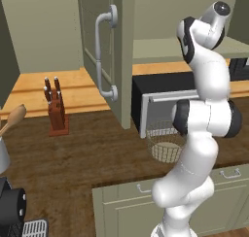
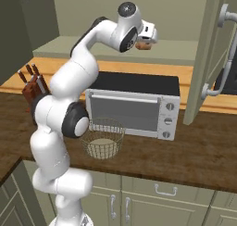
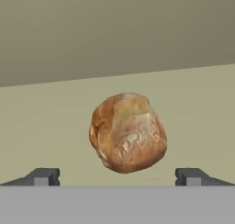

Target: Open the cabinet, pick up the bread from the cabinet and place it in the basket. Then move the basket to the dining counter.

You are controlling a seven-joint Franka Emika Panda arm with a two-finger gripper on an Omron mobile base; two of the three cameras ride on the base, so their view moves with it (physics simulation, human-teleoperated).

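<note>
The bread (image 3: pixel 127 132), a golden-brown roll, lies on the pale shelf of the cabinet (image 2: pixel 207 63), whose door (image 1: pixel 103 46) stands swung open. My gripper (image 3: pixel 117 179) is open. Its two fingertips (image 3: pixel 43 177) sit wide apart just short of the roll, one on each side, touching nothing. From the right base view the hand (image 2: pixel 148 35) is raised to the shelf with the bread (image 2: pixel 144 45) right at it. The wire basket (image 2: pixel 102 139) stands on the dark wood counter in front of the microwave, and is also seen beside the arm (image 1: pixel 164 144).
A microwave (image 2: pixel 134 104) stands under the shelf behind the basket. The open door's long grey handle (image 1: pixel 103 56) juts out over the counter. A knife block (image 1: pixel 57 110) stands to the left, with a wooden spoon (image 1: pixel 14 118) further left. Low cabinets (image 2: pixel 152 195) front the counter.
</note>
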